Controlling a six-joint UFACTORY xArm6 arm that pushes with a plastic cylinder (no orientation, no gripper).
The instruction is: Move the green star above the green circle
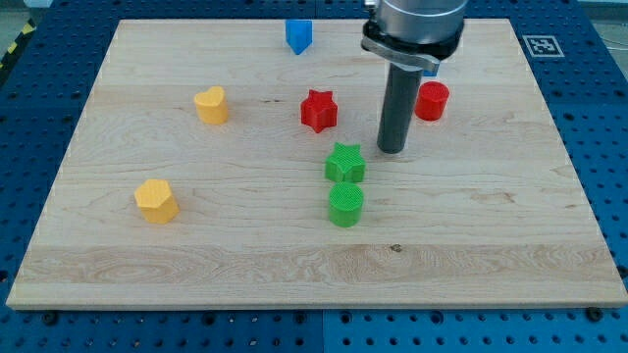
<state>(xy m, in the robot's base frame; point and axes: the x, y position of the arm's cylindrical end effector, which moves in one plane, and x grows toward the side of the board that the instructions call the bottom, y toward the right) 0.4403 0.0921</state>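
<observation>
The green star [345, 163] lies near the board's middle, directly above the green circle [345, 205] and almost touching it. My tip [392, 150] rests on the board just to the right of the green star and slightly higher in the view, with a small gap between them. The dark rod rises from the tip toward the view's top.
A red star [319, 110] lies up-left of the green star. A red cylinder [432, 101] sits right of the rod. A blue block [298, 36] is near the top edge. A yellow heart [211, 105] and a yellow hexagon [156, 200] lie at the left on the wooden board [491, 245].
</observation>
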